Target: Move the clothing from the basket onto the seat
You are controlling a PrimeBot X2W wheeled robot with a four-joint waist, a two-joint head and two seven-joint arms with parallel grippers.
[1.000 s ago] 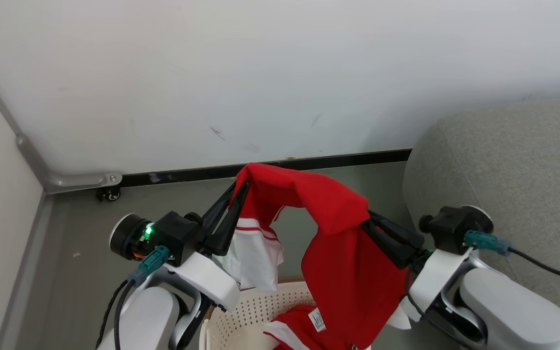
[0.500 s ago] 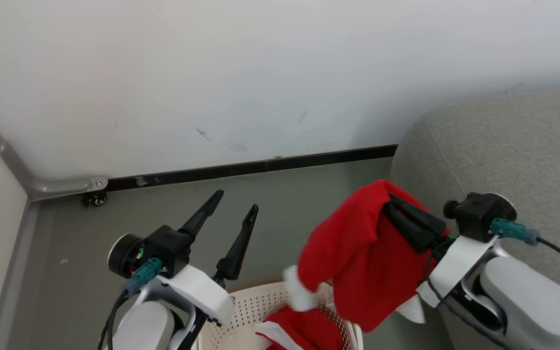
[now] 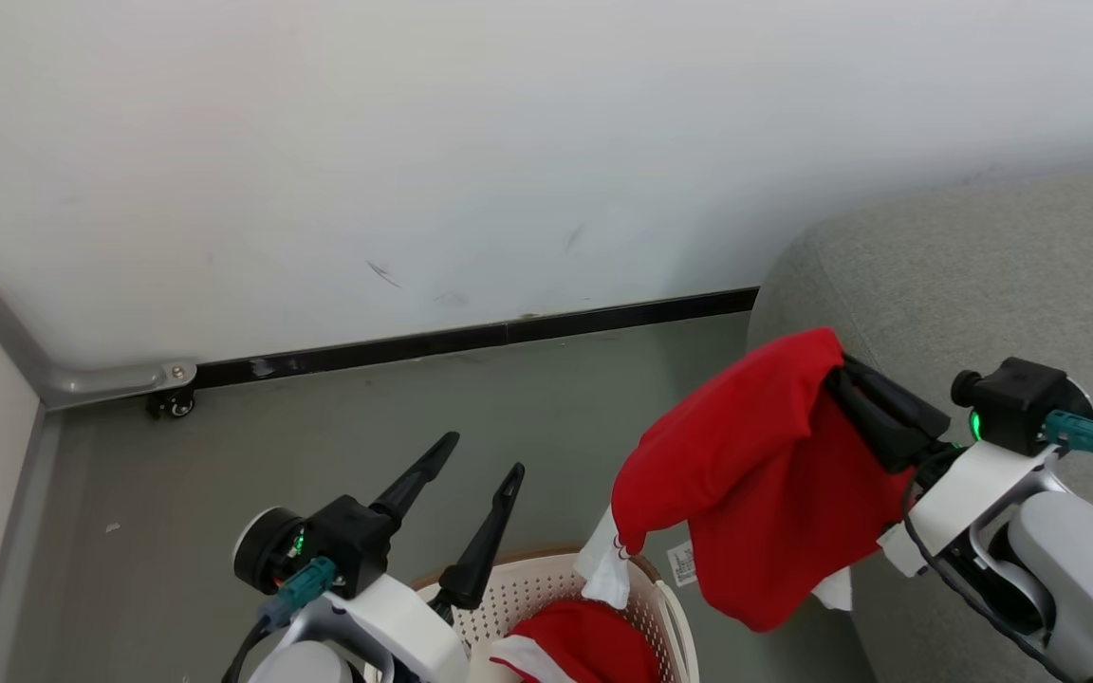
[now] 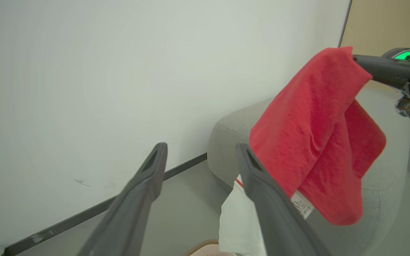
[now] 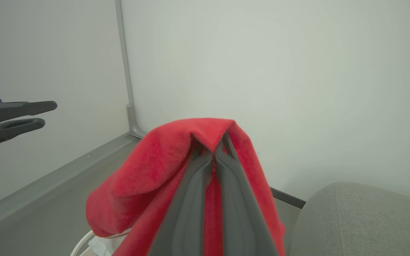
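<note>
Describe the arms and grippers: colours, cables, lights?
Left gripper and right gripper match: two long, tapered dark fingers on a black block with a green light. Each has a teal plug, thin black cable and glossy white forearm shell.

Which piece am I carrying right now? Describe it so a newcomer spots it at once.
Find the grey sofa on the right. Just off its left edge, the right claw is shut on a red garment that hangs in the air beside the basket. Unlike the other red piece lying in the basket, it is draped over the claw, with a white label dangling.
</note>
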